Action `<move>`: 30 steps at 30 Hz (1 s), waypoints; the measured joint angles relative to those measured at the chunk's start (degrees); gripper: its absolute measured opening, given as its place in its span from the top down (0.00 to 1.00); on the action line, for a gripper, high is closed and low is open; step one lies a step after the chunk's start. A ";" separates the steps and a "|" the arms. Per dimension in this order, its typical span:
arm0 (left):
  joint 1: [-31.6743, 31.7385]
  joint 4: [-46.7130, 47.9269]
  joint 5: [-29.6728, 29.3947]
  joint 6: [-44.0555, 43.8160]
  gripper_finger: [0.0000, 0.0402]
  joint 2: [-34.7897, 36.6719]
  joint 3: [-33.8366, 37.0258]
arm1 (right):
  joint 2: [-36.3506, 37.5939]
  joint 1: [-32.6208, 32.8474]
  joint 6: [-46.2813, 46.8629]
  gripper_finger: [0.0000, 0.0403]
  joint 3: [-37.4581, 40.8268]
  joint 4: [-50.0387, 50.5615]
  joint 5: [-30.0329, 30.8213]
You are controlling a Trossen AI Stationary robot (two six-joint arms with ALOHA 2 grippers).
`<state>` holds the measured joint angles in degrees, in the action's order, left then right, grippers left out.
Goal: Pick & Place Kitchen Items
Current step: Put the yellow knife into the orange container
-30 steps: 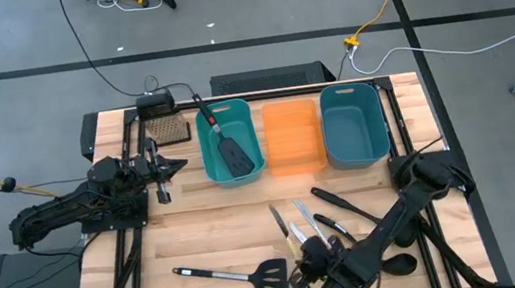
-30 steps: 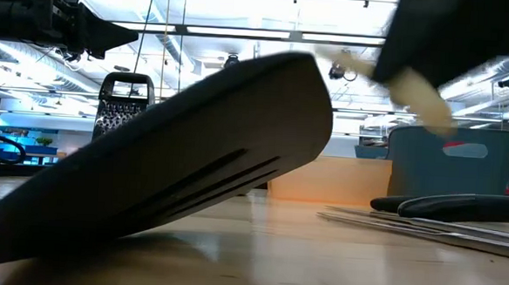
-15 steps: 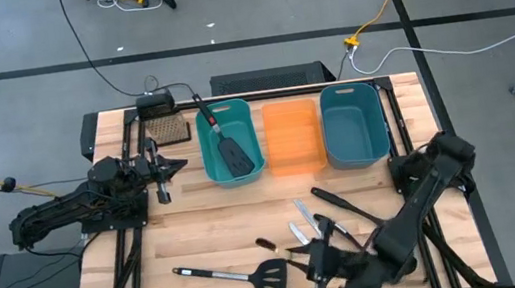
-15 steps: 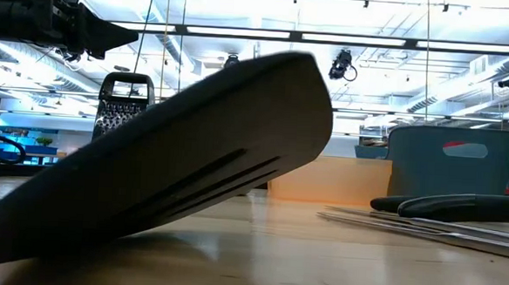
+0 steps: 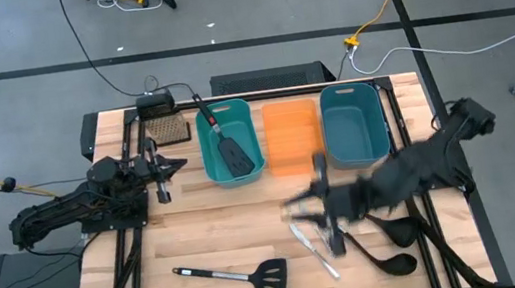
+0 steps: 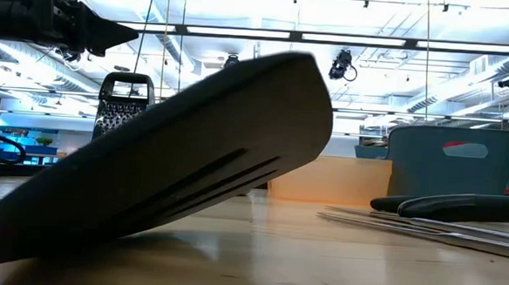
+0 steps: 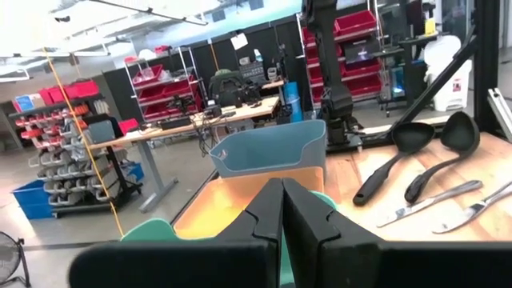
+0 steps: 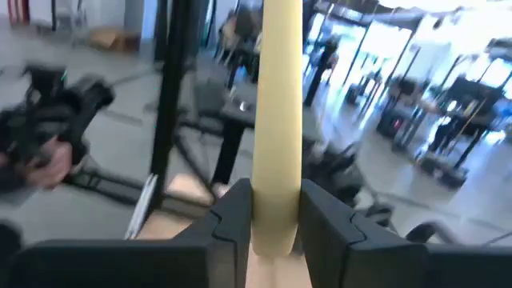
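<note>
Right, your right gripper was clamped on yellow-handled knife, mid-swing above table near blue bin; probably blade down, blurred. Fast swing could've slipped handle, dropped it onto ladles. Left gripper pinched together, parked beside teal bin.

The right gripper hung over the table's middle, clamped on the yellow-handled knife. Just behind it stood three bins side by side: a teal bin already holding a spatula, an orange bin and a blue bin, all open from above. Right under and beside it lay two silver knives and two ladles, crowding that patch. A second spatula lay farther toward the front edge. Bare wood ran between it and the left gripper, which sat shut beside the teal bin.
</note>
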<state>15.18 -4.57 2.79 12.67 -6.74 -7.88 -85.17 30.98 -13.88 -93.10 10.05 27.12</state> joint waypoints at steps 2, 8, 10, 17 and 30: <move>0.01 -1.06 -0.08 0.15 0.97 0.00 0.00 | 3.01 -2.51 -1.31 0.79 0.00 0.04 -2.65; 0.00 -5.39 -0.63 1.90 0.97 0.00 0.00 | 13.20 -8.31 -1.98 0.79 -0.07 11.31 -4.46; 0.02 -5.52 -0.68 2.10 0.97 0.00 0.00 | 16.13 -9.67 -1.41 0.79 -0.04 17.43 -4.25; 0.00 -6.88 -4.15 4.58 0.97 0.00 0.00 | 28.94 -12.61 -0.40 0.79 6.41 22.63 -5.50; 0.00 -7.57 -6.94 6.79 0.97 0.00 0.00 | 60.31 -12.66 1.02 0.79 48.93 -4.69 -1.69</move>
<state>15.18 -12.14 -4.15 19.46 -6.74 -7.88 -24.85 18.33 -12.86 -44.17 5.37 25.43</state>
